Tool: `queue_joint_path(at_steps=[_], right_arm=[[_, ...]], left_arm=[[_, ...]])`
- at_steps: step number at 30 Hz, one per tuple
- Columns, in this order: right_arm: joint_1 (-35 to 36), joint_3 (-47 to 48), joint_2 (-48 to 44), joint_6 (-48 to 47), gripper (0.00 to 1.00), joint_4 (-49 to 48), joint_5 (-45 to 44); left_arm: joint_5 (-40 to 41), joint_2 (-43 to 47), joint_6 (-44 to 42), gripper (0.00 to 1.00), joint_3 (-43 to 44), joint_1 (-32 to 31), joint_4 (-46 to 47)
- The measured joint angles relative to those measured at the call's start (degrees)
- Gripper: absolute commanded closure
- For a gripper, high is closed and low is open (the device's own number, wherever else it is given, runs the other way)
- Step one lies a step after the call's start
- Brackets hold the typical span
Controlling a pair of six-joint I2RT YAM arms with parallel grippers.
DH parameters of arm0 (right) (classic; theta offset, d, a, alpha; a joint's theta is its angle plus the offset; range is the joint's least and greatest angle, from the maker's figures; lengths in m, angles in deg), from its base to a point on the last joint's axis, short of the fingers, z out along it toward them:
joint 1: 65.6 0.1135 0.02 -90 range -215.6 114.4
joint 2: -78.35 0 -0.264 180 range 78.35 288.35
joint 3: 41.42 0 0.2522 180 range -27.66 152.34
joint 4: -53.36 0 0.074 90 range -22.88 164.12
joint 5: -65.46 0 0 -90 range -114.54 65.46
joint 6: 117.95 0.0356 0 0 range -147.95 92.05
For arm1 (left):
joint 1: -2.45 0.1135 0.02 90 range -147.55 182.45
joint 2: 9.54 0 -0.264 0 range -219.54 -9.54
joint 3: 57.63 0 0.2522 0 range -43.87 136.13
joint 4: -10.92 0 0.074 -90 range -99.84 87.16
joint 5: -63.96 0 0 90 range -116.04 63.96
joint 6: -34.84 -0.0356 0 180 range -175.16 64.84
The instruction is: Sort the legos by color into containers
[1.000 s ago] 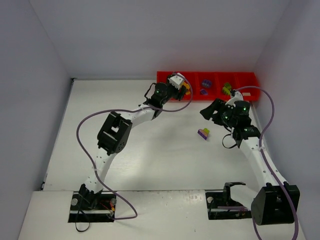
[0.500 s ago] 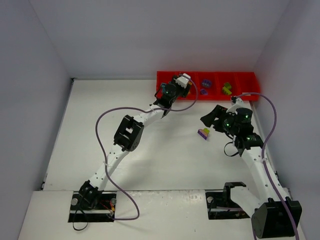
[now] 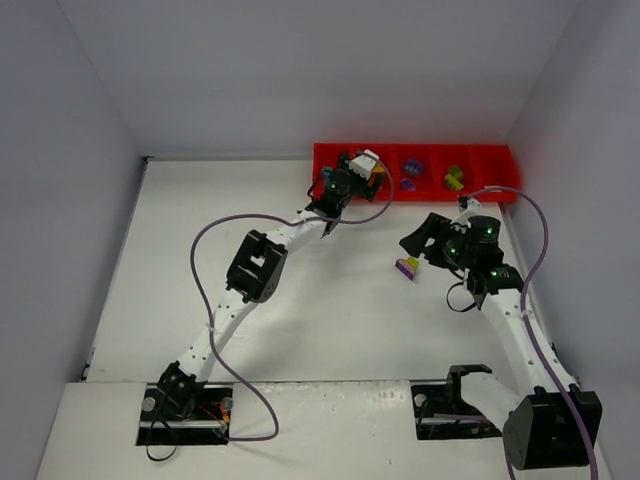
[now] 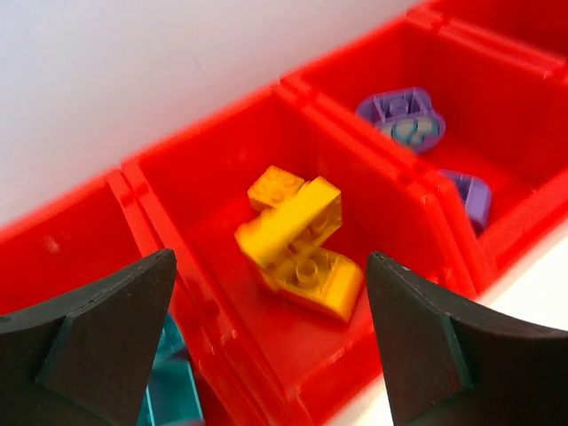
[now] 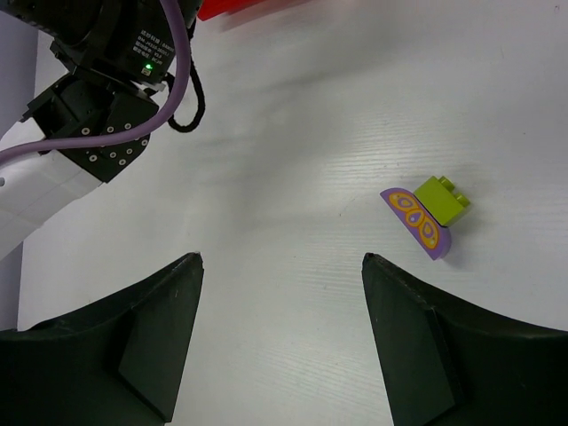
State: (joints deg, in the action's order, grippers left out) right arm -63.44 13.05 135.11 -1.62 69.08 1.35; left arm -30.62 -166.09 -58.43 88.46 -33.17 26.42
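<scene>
Left claw (image 4: 268,302) spread apart over yellow legos (image 4: 297,244) loose in their red tray (image 4: 213,124) compartment, drop seemingly done, right claw (image 5: 280,266) also apart near the purple-and-green stack (image 5: 426,213) on the table (image 5: 293,106), next likely down to pinch it.

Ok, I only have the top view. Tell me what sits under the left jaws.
Observer: Stacked yellow-orange plastic bricks in a square compartment of the red plastic tray; the left jaws stand open above them.
Operator: Report the compartment holding purple.
Observer: Two purple pieces, one printed pale teal.
Operator: Describe the piece on the table.
Observer: A lime-green brick touching a purple half-round piece with an orange pattern; right jaws open, apart from it.
</scene>
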Motion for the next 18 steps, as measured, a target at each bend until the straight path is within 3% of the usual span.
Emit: queue_joint_path(at_steps=[6,12,18], right_arm=[[0.00,0.00,1.70,-0.46,0.32,0.44,-1.03],[0.15,0.59,6.27,-0.13,0.33,3.13,-5.57],[0.33,4.63,13.79,2.49,0.29,7.48,-14.14]], left_arm=[[0.59,7.67,2.58,0.19,-12.61,0.00,1.01],[0.17,29.11,6.32,0.19,-33.92,0.00,0.57],[-3.15,51.74,10.40,0.19,-49.13,-0.42,-4.46]])
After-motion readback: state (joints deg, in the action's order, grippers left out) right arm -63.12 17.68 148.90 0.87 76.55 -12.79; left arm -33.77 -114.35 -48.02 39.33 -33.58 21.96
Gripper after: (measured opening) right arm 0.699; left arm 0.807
